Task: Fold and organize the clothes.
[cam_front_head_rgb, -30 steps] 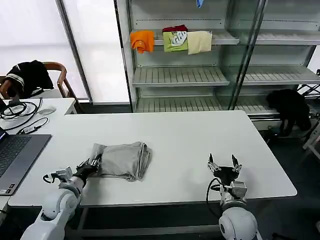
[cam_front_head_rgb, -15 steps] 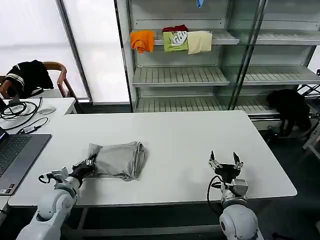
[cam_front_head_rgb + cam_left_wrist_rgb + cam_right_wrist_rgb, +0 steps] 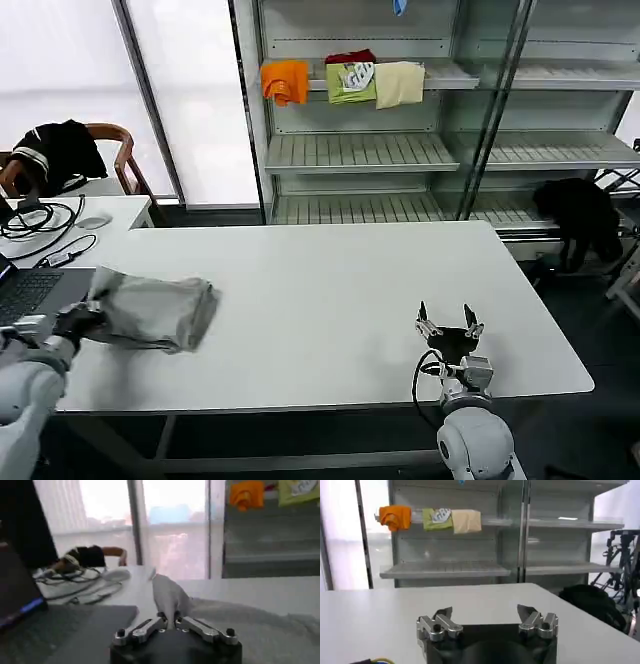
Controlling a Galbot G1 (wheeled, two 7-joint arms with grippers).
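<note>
One folded grey T-shirt (image 3: 150,311) lying at table's (image 3: 340,290) left edge, long axis running left-right, bunched end toward left hand (image 3: 78,322). We are seeing left hand pinching that end of cloth (image 3: 172,600). Right hand (image 3: 446,327) hovering near table's front right, fingers spread, holding nothing. Three folded garments (image 3: 345,80) sitting on shelf (image 3: 440,72) behind.

The folded T-shirt (image 3: 152,311) lies at the desk's (image 3: 340,290) left edge, beside the laptop (image 3: 25,295). 3 garments (image 3: 342,82) sit on the shelf (image 3: 440,75) behind the desk.
</note>
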